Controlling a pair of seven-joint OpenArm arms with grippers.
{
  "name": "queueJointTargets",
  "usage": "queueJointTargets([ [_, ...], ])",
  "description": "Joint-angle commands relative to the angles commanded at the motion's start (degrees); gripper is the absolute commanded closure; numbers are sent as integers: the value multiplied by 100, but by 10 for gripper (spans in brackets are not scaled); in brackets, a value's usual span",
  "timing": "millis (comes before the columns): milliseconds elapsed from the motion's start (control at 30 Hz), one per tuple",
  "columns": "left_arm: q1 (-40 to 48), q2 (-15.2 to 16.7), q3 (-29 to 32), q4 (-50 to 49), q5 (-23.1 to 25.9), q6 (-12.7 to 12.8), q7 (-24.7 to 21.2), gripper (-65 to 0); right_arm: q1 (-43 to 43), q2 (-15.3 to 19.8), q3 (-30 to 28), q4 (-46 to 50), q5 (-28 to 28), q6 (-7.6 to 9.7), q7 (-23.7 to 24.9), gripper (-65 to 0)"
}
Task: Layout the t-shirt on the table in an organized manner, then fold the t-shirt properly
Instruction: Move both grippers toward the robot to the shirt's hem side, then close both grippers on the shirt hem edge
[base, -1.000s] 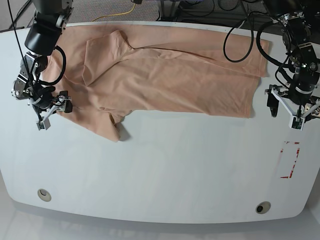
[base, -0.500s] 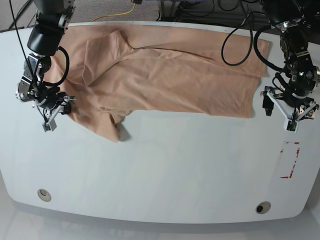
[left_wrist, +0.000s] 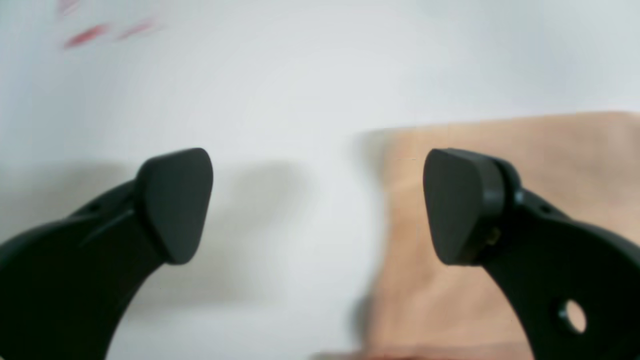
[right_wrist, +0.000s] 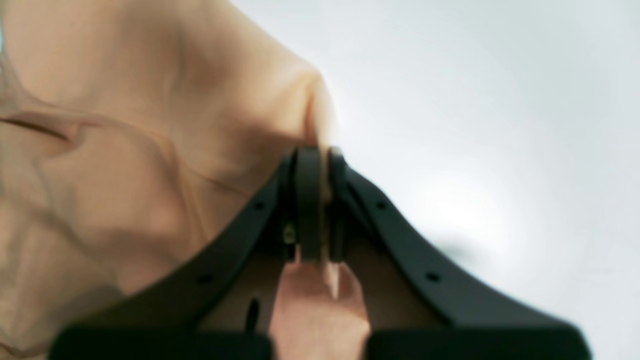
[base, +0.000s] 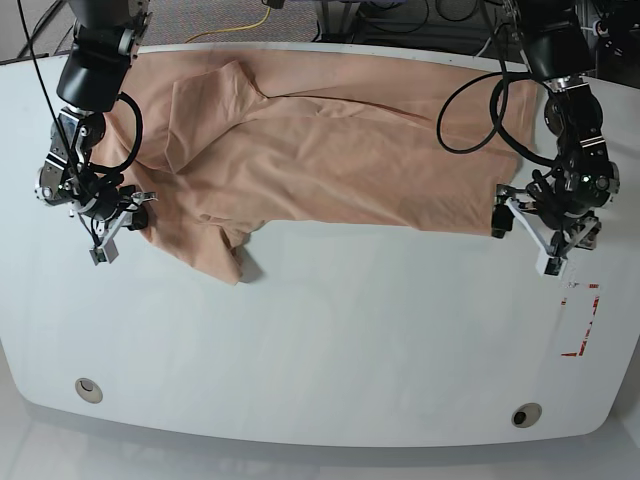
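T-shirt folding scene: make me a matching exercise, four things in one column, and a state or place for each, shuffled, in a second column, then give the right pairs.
Things:
1. left gripper
2. right gripper
3. t-shirt
4. red tape mark

States or places:
A. shut, with fabric pinched between the fingers
B. spread across the far part of the table
C. open, at the shirt's corner
D. on bare tabletop, on the left arm's side

Pairs: 1-C, 2-A, 3-B, 4-D
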Motion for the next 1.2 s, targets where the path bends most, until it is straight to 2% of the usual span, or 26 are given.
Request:
queueJointTargets([
  [200,-53,53,369,-88,-123,18,-18,-650,0,0,0,0,-9,0,0,-8],
  [400,-193,193,369,-580,-123,26,-26,-650,9,0,0,0,-9,0,9,-8],
  [600,-202,202,387,-818,-114,26,-246,-650,9,0,0,0,-9,0,9,-8],
  [867,-334,158,598,-1371,-79,26,-281,-650,9,9,35,0,-9,0,9,-8],
  [1067,-360,149,686,-1433,211,26,-308,-581,9,9,35,0,9,0,9,-8],
  [1200,-387,158,695,-1433,308,26,-308,-474,9,9,35,0,9,0,9,-8],
])
